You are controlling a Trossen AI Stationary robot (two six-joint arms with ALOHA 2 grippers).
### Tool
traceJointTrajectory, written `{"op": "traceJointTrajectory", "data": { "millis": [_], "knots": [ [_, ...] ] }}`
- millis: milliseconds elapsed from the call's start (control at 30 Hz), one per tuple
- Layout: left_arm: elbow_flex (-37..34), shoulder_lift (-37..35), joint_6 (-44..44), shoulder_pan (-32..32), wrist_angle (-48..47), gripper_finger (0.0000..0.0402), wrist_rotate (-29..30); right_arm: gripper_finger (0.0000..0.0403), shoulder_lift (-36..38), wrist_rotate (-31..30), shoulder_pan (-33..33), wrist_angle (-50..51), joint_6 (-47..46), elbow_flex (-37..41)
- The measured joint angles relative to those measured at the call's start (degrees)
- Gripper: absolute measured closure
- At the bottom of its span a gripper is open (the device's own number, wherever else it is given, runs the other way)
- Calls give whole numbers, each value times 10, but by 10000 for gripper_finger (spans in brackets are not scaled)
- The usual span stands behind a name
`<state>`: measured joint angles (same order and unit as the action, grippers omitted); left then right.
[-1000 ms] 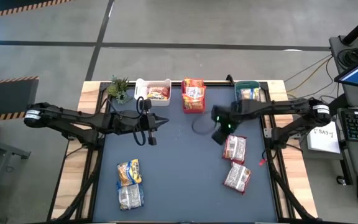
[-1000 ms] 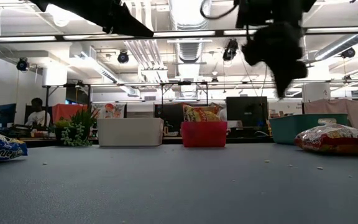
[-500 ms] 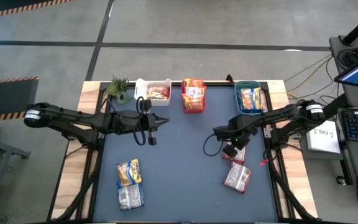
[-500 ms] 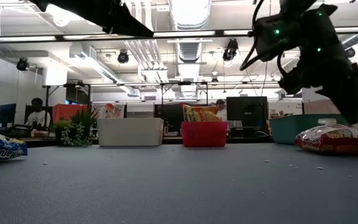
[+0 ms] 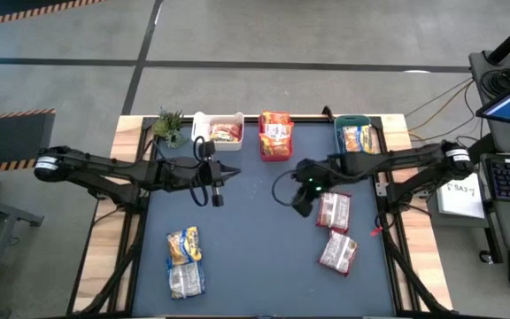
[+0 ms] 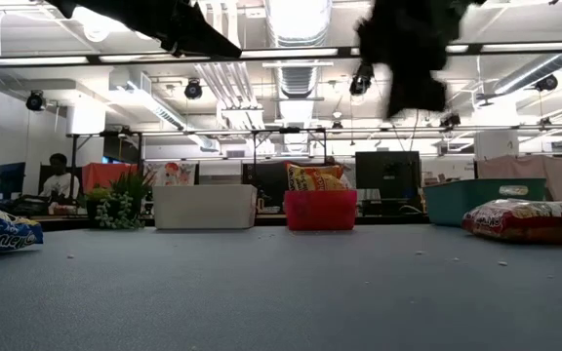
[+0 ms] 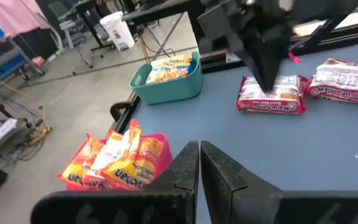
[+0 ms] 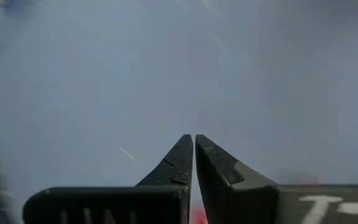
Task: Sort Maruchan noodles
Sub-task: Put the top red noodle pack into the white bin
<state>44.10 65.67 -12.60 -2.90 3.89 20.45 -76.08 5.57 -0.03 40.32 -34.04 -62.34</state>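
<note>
The right pincer [image 5: 301,202] is held with its fingers pressed together and empty, above the table [image 5: 255,266] right of centre, just beside a silvery-red Maruchan packet [image 5: 334,211]. A second such packet [image 5: 338,252] lies nearer the right front corner. The left pincer [image 5: 235,173] is likewise closed on nothing, left of centre. Two blue-yellow packets [image 5: 184,260] are seen near the left front corner. Along the far edge, packets are kept in a white bin [image 5: 218,131], a pink bin [image 5: 275,136] and a teal bin [image 5: 357,137].
</note>
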Motion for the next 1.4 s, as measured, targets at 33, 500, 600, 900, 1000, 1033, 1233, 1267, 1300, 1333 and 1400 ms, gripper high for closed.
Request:
{"op": "traceJointTrajectory", "data": {
  "millis": [33,500,600,900,1000,1033,1233,1267,1300,1333,1400],
  "knots": [
    [0,0,2,0,-5,402,0,392,3,-16,0,60,-14,-6],
    [0,0,1,0,1,402,0,392,8,-36,9,229,-178,165],
    [0,0,1,0,1,402,0,392,8,-17,9,145,-185,191],
    [-1,15,2,0,17,402,0,392,30,-6,-6,-371,-81,164],
    [-1,30,27,-2,10,402,-19,392,42,47,-31,-237,-52,124],
    [-1,40,34,-2,16,402,-44,392,43,46,-34,-188,-49,115],
    [0,122,77,-9,15,402,-169,392,47,34,-35,-58,-59,145],
    [0,141,86,-10,14,402,-170,392,44,34,-34,-65,-60,157],
    [0,160,93,-13,16,402,-170,392,42,34,-34,-87,-62,166],
    [0,178,99,-15,15,402,-172,392,40,35,-34,-107,-63,176],
    [0,215,102,-19,16,402,-187,392,36,38,-34,-142,-64,194]
  ]
}}
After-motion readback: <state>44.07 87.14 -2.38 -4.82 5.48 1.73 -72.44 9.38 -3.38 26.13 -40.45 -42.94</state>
